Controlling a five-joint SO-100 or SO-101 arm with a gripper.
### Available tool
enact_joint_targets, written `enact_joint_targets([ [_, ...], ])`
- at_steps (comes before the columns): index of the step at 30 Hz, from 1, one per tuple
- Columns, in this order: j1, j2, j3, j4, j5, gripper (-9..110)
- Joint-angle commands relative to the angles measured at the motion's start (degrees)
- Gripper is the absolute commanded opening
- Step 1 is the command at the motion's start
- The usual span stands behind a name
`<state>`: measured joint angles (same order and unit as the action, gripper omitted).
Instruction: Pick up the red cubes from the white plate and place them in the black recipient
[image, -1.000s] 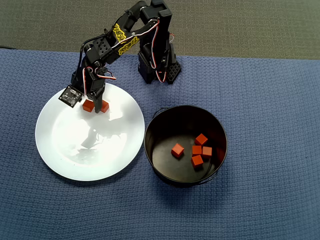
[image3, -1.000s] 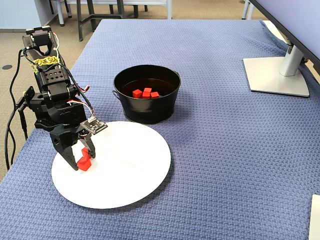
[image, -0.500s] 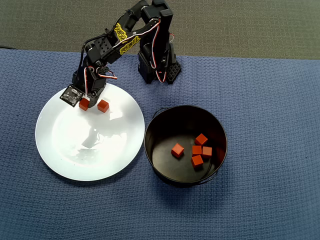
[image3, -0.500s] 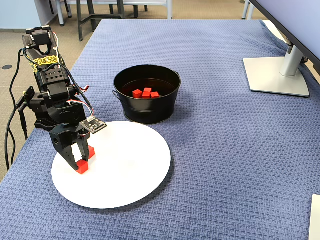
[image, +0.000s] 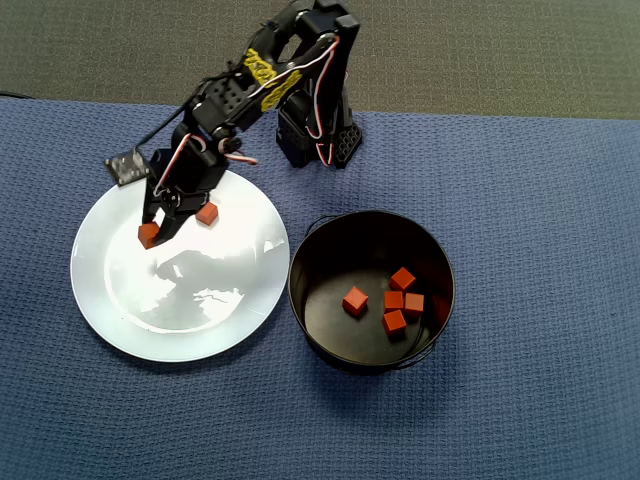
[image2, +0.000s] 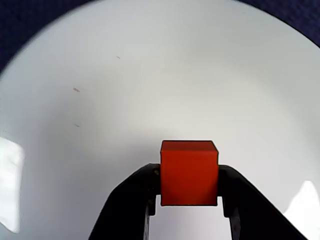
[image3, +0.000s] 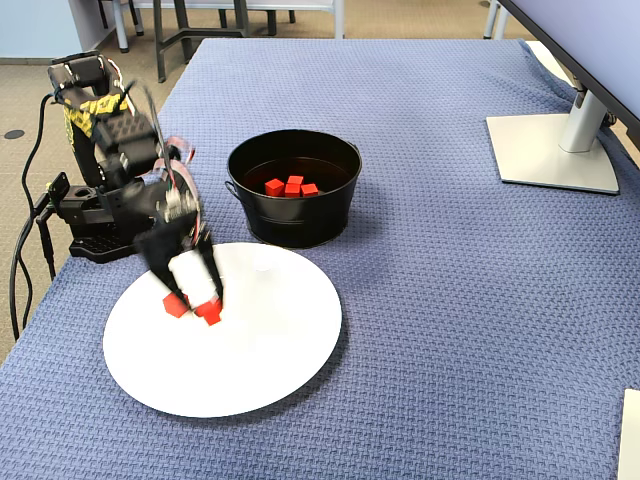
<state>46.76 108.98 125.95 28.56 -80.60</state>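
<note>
No legible text; gripper (image2: 189, 210) grips 1 red cube (image2: 189, 172).

I'm seeing bright, even room light, glare patches on the white plate (image: 120, 300), and heavy motion blur on the arm (image3: 165, 225) in the fixed view.

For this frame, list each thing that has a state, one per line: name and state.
End effector: shut on a red cube.
Held cube: clamped between the fingers, above the plate.
Second cube: loose on the plate.
White plate: holds that one loose cube.
Black pot: upright, five cubes inside.
</note>
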Motion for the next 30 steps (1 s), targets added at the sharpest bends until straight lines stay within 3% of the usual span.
enact_joint_targets([
  [1,-5.6,7.5,-10.8,10.5,19.8,0],
  [6,-14.4,9.1,-23.1,29.8,39.6,0],
  [12,-29.2,9.7,-32.8,44.9,57.8,0],
  [19,-46.6,8.5,-36.4,50.9,73.4,0],
  [20,-49.0,8.4,-35.7,51.0,74.2,9],
  [22,-54.0,8.0,-33.1,51.5,67.9,47],
  [23,-55.3,7.2,-32.1,51.9,63.0,52],
  [30,-41.6,6.9,-32.8,52.0,45.7,52],
])
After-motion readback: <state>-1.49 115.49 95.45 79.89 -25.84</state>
